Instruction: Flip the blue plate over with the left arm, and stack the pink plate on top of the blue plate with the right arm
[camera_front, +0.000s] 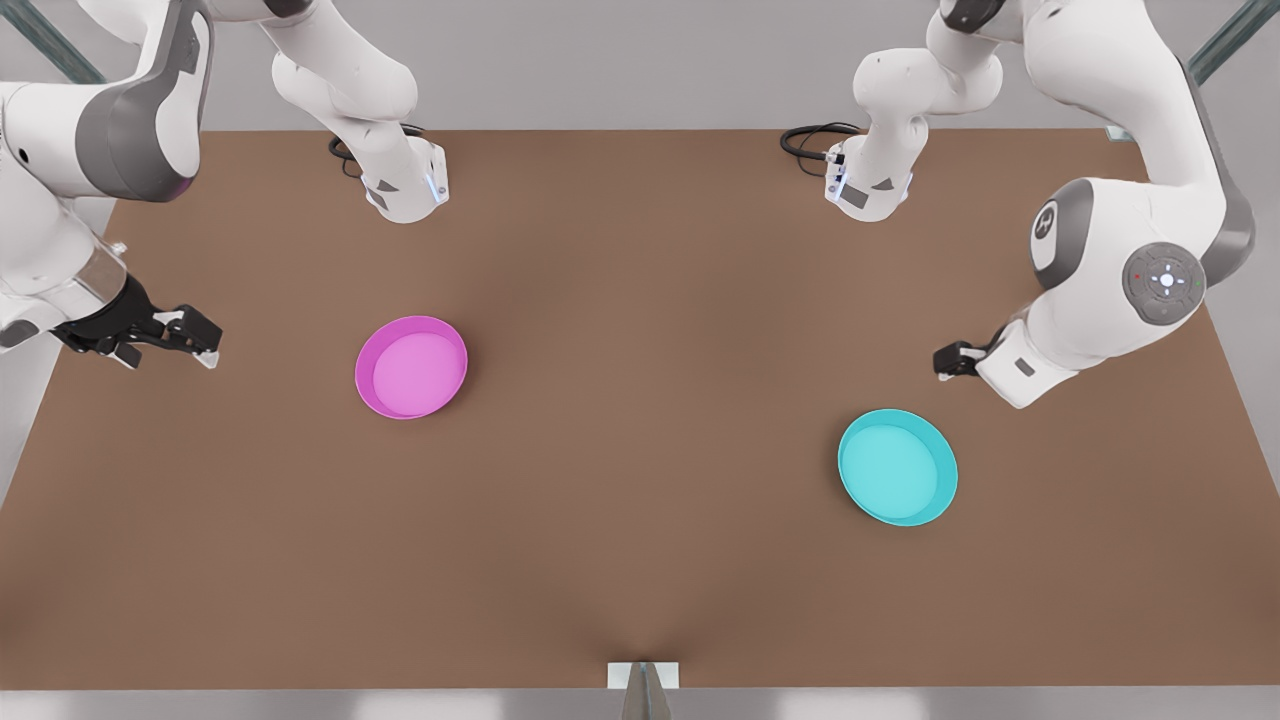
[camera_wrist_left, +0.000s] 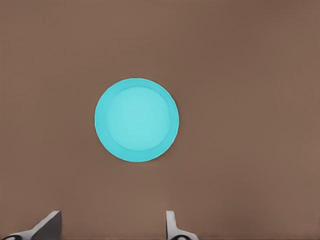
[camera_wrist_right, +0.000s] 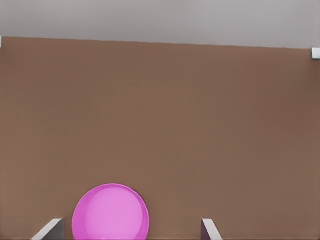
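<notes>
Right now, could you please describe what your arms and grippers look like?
The left arm and right arm are white with grey joint covers; the left shows a grey button pad. The left gripper and right gripper are black, fingers pale-tipped. Black cables coil at both bases.

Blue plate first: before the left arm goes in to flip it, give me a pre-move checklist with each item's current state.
1. Blue plate lies rim-up, flat on the table, free of other things: ok.
2. Left gripper is open, with the blue plate in its camera: ok.
3. Left gripper is on the plate: not ok; in the front view it hangs beside it, apart.
4. Pink plate is apart from the blue plate, out of the flip's way: ok.
5. Right gripper is open near the pink plate, holding nothing: ok.
</notes>
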